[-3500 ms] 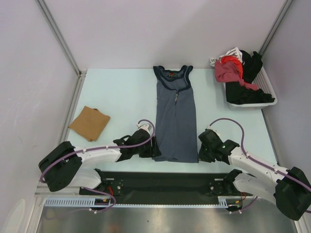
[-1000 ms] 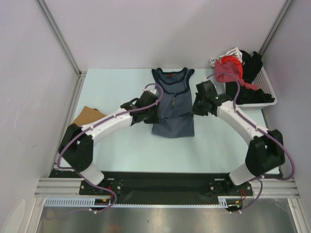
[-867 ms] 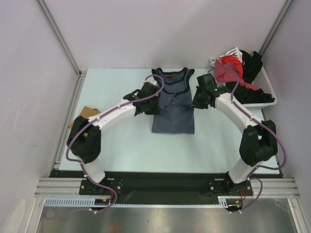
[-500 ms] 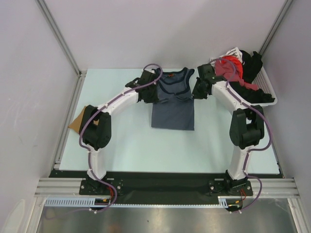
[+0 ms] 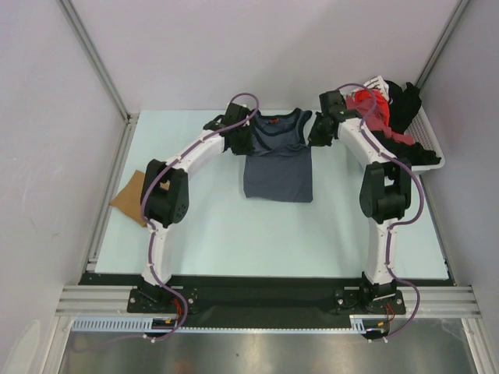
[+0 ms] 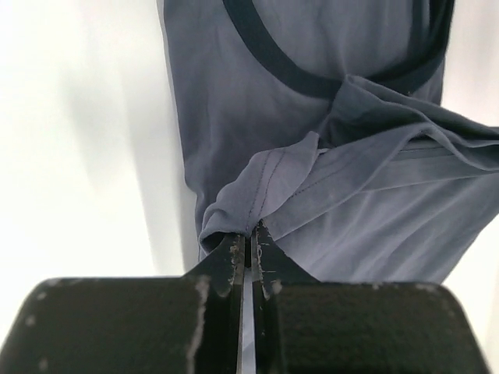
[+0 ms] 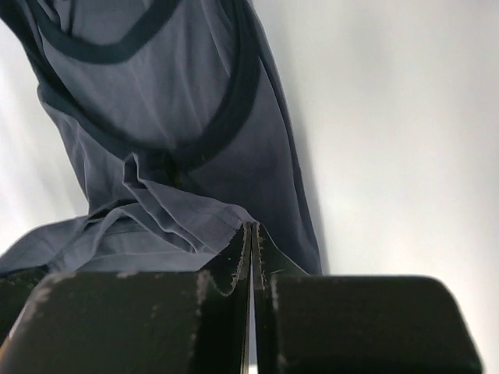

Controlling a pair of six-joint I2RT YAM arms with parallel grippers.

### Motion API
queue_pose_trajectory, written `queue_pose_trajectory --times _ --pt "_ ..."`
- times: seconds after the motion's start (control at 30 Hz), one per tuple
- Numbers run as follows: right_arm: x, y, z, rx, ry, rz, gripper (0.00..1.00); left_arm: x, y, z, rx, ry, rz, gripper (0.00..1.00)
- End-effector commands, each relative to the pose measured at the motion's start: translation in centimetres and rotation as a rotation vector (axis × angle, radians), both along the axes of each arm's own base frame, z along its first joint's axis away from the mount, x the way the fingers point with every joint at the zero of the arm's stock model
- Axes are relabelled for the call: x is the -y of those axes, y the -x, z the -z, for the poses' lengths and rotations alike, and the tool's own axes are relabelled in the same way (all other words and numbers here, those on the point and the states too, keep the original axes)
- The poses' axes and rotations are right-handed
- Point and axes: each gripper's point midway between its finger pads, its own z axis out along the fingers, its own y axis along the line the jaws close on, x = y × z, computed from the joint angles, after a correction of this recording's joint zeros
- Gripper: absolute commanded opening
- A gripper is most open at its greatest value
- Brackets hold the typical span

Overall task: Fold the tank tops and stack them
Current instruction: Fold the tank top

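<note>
Just to the right of your right gripper sits a white basket. It holds a heap of clothes: a red piece on the side nearest that gripper, black pieces beyond it, and a scrap of white patterned cloth at the far corner.

Your right gripper has its fingers pressed together with no gap showing, and they pinch one corner of the slate-blue tank top. Your left gripper is clamped the same way. In its wrist view a stitched hem corner bunches up right at the closed fingertips.

The blue top lies between the two grippers, doubled over on the table. Its lower half is laid over the upper half, and the folded edge faces the arm bases. Past the fingertips in both wrist views you see the dark neck and armhole trim, with the upper layer rumpled across it.

The tan-brown tank top lies folded well apart from your left gripper, to its left and back toward the bases, at the table's left edge. That arm's elbow hides part of it. Both arms are stretched far out, curving in around the blue top from either side.
</note>
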Motion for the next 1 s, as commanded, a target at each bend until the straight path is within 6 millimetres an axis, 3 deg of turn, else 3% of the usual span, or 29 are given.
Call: queue_pose_trajectory --times 0.0,0.03,0.07,0.13,0.17,0.2,0.27,0.3,0.33,0.37,0.4,0.43,0.47,0.5,0.53,0.6,0.63,0.7,0.73,0.97 --pt "-0.6 -1.8 0.4 0.010 -0.016 -0.029 0.00 0.3 -1.7 -1.1 0.038 0.021 0.014 0.04" --pt "-0.5 -2.1 0.8 0.008 -0.014 -0.029 0.03 0.4 -1.9 -0.6 0.032 0.019 0.014 0.08" --pt "-0.5 -2.4 1.1 0.006 -0.015 -0.018 0.14 0.4 -2.1 -0.3 0.030 0.019 0.012 0.30" --pt "0.0 -2.7 1.9 -0.003 -0.016 0.002 0.33 0.1 -2.7 0.3 0.025 0.016 0.005 0.60" --pt "0.5 -2.7 2.1 -0.012 -0.022 0.023 0.55 -0.4 -3.0 0.4 0.023 0.010 -0.004 0.79" --pt "0.7 -2.1 2.9 -0.031 -0.017 0.028 0.63 -0.9 -2.9 0.4 0.012 -0.003 -0.011 0.86" --pt "1.0 -1.8 1.5 0.013 -0.012 0.033 0.75 -2.2 -2.6 -0.6 0.026 -0.024 -0.036 0.92" --pt "1.6 0.0 3.0 -0.026 0.000 0.039 0.76 -2.4 -2.4 -0.9 0.043 -0.024 -0.040 0.92" --pt "1.7 0.7 3.0 -0.021 0.001 0.039 0.76 -3.2 -0.9 0.3 0.016 -0.040 -0.042 0.92" --pt "1.7 1.1 0.8 0.045 -0.018 0.037 0.74 -3.4 -0.2 -1.8 0.056 -0.017 -0.039 0.92" --pt "1.5 2.0 0.6 0.053 -0.042 0.022 0.73 -3.3 0.1 -2.6 0.093 0.010 -0.036 0.92" --pt "1.6 4.8 3.5 -0.014 -0.047 0.011 0.71 -3.9 2.3 -0.3 0.042 0.002 -0.026 0.92" --pt "1.1 4.9 1.1 0.077 -0.090 -0.016 0.65 -3.6 3.4 -2.5 0.080 0.046 -0.006 0.91" --pt "-0.2 6.2 1.2 0.075 -0.156 -0.074 0.63 -3.4 4.0 -2.6 0.095 0.075 0.002 0.90" --pt "-0.4 8.7 3.4 0.025 -0.178 -0.095 0.60 -3.8 6.1 -0.2 0.046 0.066 0.012 0.89" --pt "-1.7 10.3 2.6 0.051 -0.245 -0.161 0.53 -2.8 8.2 -1.2 0.078 0.106 0.061 0.86" --pt "-2.0 11.1 3.1 0.039 -0.244 -0.181 0.50 -2.9 9.9 0.2 0.050 0.098 0.079 0.86" --pt "-2.3 13.1 4.3 0.004 -0.228 -0.214 0.45 -1.6 11.6 -0.5 0.089 0.106 0.141 0.85" --pt "-2.8 13.7 4.6 -0.003 -0.211 -0.243 0.45 -1.7 12.7 0.7 0.072 0.094 0.157 0.85" --pt "-2.5 15.5 8.3 -0.087 -0.104 -0.244 0.57 -1.5 13.3 3.2 0.051 0.039 0.208 0.80"
